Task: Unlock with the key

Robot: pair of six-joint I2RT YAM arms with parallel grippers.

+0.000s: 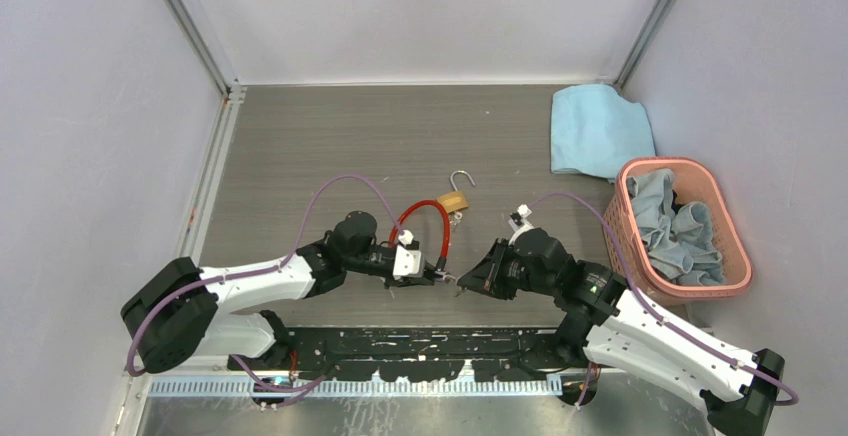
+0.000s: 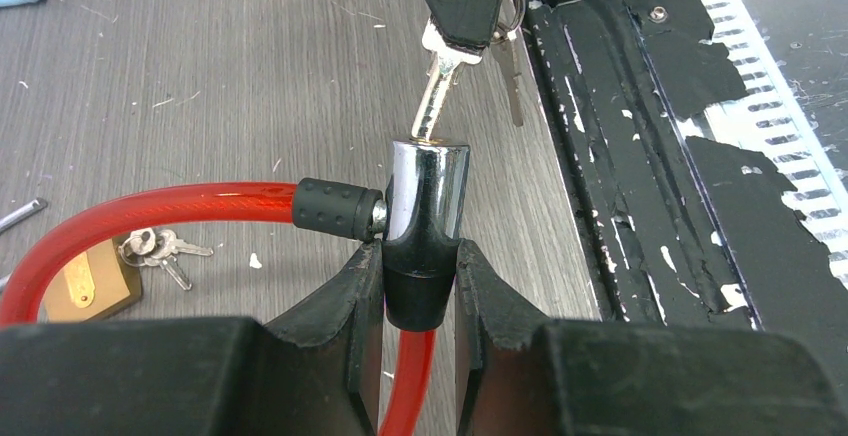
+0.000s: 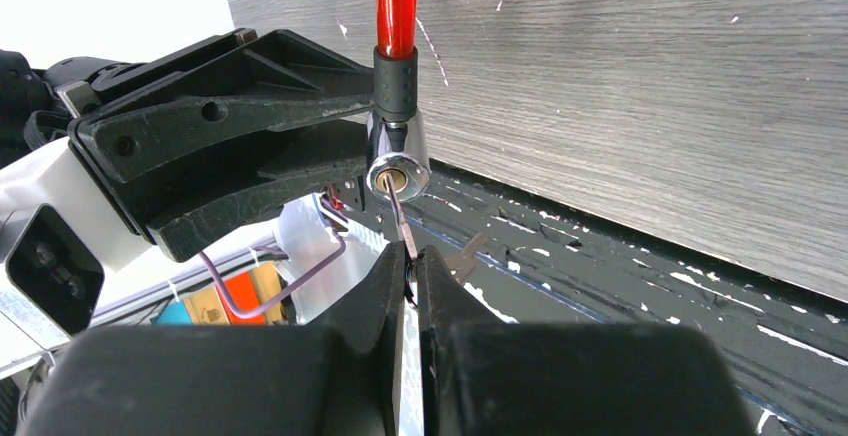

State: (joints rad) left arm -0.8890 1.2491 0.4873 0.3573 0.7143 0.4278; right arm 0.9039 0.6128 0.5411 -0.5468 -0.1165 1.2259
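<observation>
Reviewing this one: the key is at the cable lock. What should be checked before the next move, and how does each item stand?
1. Left gripper, jaws clamping the cable lock head: ok.
2. Right gripper, jaws shut on the key: ok.
3. Key tip in the keyhole: ok.
4. Key fully seated: not ok, most of the blade shows outside.
5. Spare keys hanging clear of the keyhole: ok.
6. Brass padlock apart from both arms: ok.
</observation>
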